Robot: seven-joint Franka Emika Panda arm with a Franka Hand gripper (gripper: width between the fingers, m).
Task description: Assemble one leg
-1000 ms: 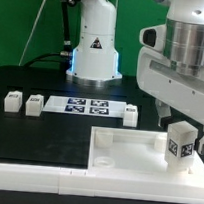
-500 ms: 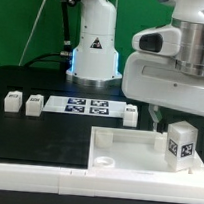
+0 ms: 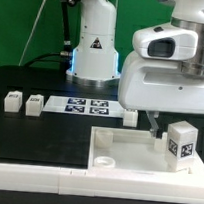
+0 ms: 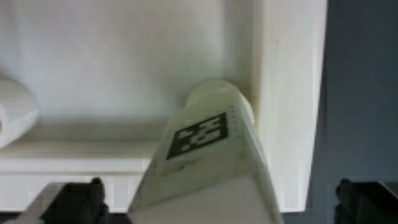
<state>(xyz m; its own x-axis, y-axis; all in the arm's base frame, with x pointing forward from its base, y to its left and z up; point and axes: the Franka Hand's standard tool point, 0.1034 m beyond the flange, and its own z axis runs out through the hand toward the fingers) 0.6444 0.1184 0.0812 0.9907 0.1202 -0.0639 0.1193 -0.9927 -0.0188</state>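
Observation:
A white leg (image 3: 180, 145) with a marker tag stands upright in the corner of the large white rimmed panel (image 3: 121, 150) at the exterior view's right. My gripper (image 3: 163, 118) hangs directly above it, and one dark finger (image 3: 149, 118) shows beside the leg. In the wrist view the leg (image 4: 210, 150) rises between my two fingertips (image 4: 79, 201), which stand wide apart and do not touch it. The gripper (image 4: 221, 206) is open and empty.
Three more white legs (image 3: 11, 101), (image 3: 33, 105), (image 3: 131, 116) lie on the black table in a row with the marker board (image 3: 87, 107). The robot base (image 3: 94, 44) stands behind. A round corner socket (image 3: 105, 163) sits at the panel's near left.
The hand has turned in place above the leg, uncovering one finger. The leg stays standing in the panel's corner.

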